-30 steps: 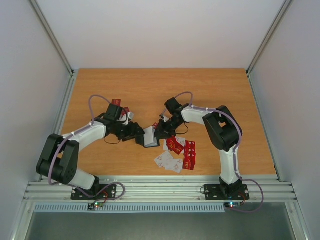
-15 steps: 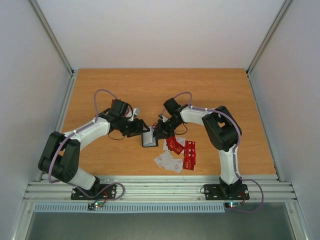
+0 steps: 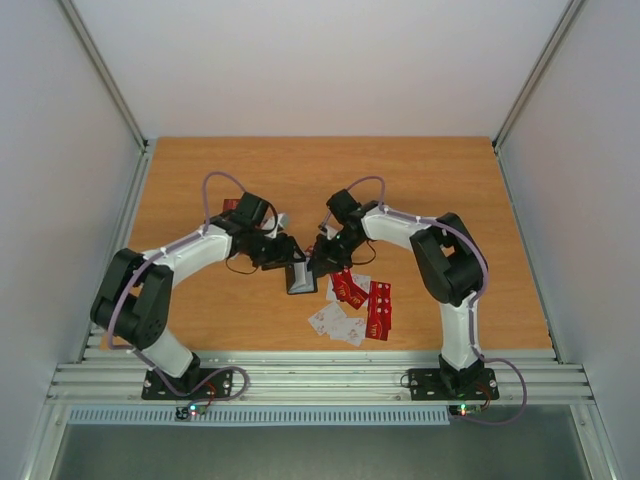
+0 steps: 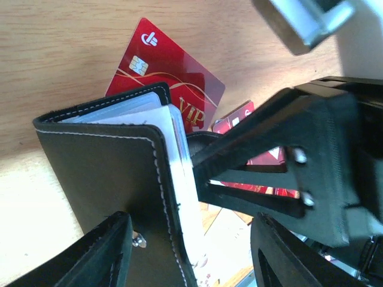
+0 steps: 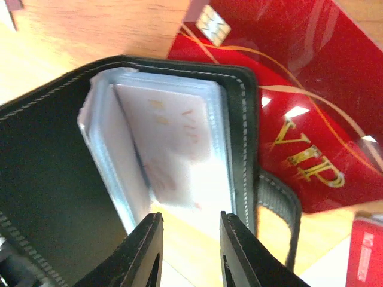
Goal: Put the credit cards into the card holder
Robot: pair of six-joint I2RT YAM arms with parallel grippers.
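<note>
The black card holder stands open on the table between my two grippers. In the left wrist view its cover sits between my left gripper's half-open jaws, and neither finger clearly presses it. My right gripper is slightly open at the holder's clear pockets, where a pale card with faint red marks sits. A red VIP card lies flat beside and partly under the holder; it also shows in the left wrist view. More red and pale cards lie to the near right.
Loose cards lie spread toward the front edge: red ones and pale ones. A red card peeks out behind the left wrist. The right gripper's fingers reach close in front of the left wrist camera.
My left arm has swung farther from the front edge and to the right, its gripper turning on the holder. The holder has shifted slightly. The right arm has hardly moved.
</note>
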